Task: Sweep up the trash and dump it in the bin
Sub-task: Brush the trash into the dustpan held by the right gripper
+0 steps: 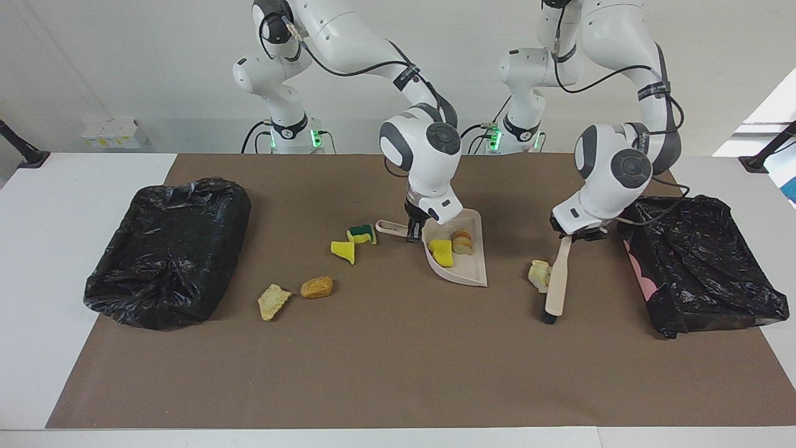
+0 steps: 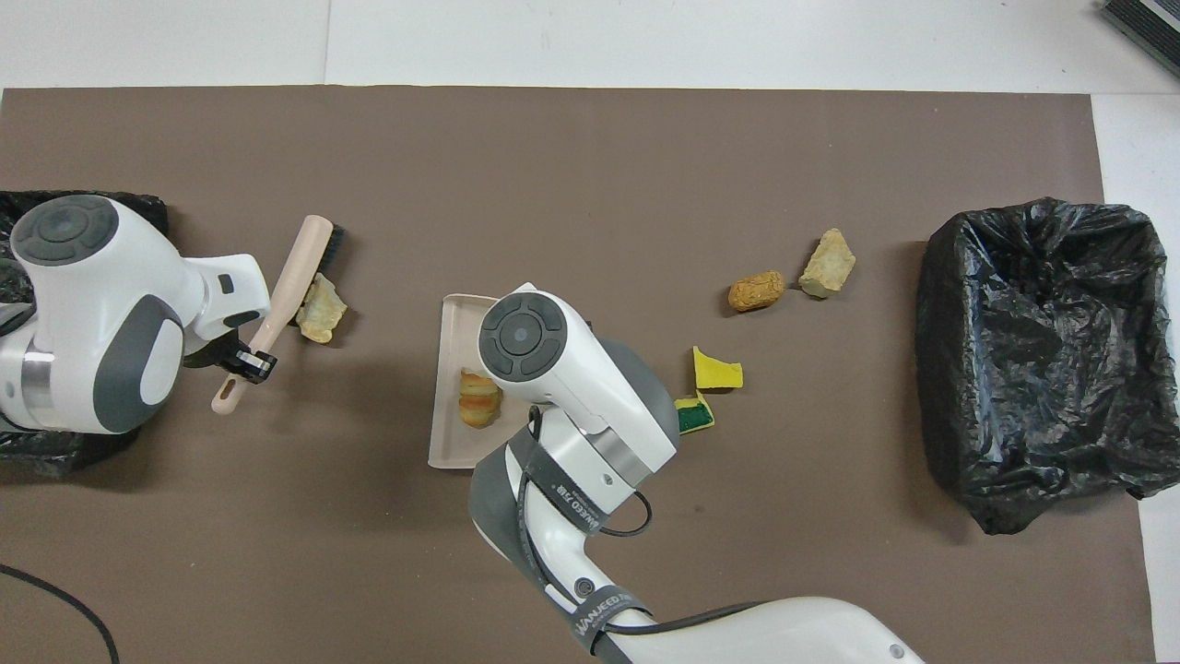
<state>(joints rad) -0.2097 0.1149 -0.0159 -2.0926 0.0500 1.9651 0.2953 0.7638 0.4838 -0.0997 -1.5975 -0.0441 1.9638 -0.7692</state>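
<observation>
My right gripper (image 1: 413, 231) is shut on the handle of the beige dustpan (image 1: 463, 270), which rests on the mat and holds a yellow sponge piece (image 1: 441, 251) and a bread-like lump (image 1: 461, 241). My left gripper (image 1: 575, 235) is shut on the brush (image 1: 555, 289), whose bristles touch a pale chunk (image 1: 538, 274) toward the left arm's end. A yellow-green sponge (image 1: 362, 233), a yellow piece (image 1: 343, 251), an orange-brown lump (image 1: 316, 287) and a tan chunk (image 1: 273, 300) lie toward the right arm's end. The overhead view shows the dustpan (image 2: 449, 369), brush (image 2: 295, 272) and pale chunk (image 2: 321, 309).
A black-bagged bin (image 1: 168, 249) stands at the right arm's end of the brown mat, also in the overhead view (image 2: 1042, 360). A second black-bagged bin (image 1: 703, 261) stands at the left arm's end, close beside the left arm.
</observation>
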